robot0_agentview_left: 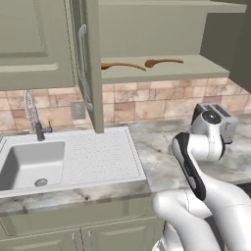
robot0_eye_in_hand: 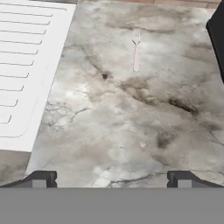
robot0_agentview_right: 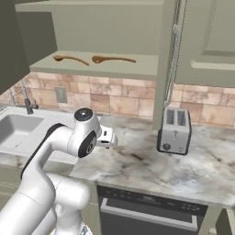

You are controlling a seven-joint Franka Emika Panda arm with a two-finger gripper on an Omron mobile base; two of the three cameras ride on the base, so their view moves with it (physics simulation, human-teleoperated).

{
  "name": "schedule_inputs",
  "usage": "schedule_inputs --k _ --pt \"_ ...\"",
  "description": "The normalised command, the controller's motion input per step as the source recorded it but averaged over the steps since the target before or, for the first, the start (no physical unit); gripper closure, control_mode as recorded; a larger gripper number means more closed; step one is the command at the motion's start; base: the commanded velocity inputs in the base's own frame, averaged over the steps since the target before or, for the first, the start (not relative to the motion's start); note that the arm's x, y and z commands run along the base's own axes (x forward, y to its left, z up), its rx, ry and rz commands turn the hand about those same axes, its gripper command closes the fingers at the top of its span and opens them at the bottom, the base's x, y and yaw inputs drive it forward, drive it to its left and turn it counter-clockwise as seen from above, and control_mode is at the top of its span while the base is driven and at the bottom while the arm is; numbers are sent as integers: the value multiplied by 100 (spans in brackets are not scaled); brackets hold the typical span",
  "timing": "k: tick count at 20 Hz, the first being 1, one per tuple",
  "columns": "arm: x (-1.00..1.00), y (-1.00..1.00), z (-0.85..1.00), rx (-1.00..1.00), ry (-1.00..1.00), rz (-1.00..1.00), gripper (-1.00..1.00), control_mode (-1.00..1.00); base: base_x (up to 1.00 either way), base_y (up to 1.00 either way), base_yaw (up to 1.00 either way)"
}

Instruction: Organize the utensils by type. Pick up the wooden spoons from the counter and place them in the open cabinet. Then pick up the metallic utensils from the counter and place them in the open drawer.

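Your claw (robot0_eye_in_hand: 112, 178) sits nearest the hand camera, tips spread wide with nothing between them, hovering over bare marbled desk (robot0_eye_in_hand: 109, 127); one fork (robot0_eye_in_hand: 136, 50) lies flat farther ahead, pale and hard to pick out against the stone, near the dark toaster (robot0_agentview_right: 174, 131); two wooden spoons (robot0_agentview_right: 92, 59) lie side by side on the shelf of the open cabinet (robot0_agentview_left: 162, 68), so that half looks done; count: two spoons, one metal piece in sight, a second not visible; risk, as I judge it: the fork is thin and flush, so the tips may slide over it or scrape stone; the sink drainboard (robot0_eye_in_hand: 26, 70) lies off to one side.
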Motion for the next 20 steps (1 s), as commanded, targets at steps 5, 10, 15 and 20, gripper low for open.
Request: schedule_inputs --k 5,10,15,20 --pt "0 0 0 0 0 0 -100 100 50 0 6" --pt "0 0 0 0 0 0 -100 100 50 0 4" --pt "0 0 0 0 0 0 -100 100 47 0 1" --pt "0 0 0 0 0 0 -100 100 13 0 0"
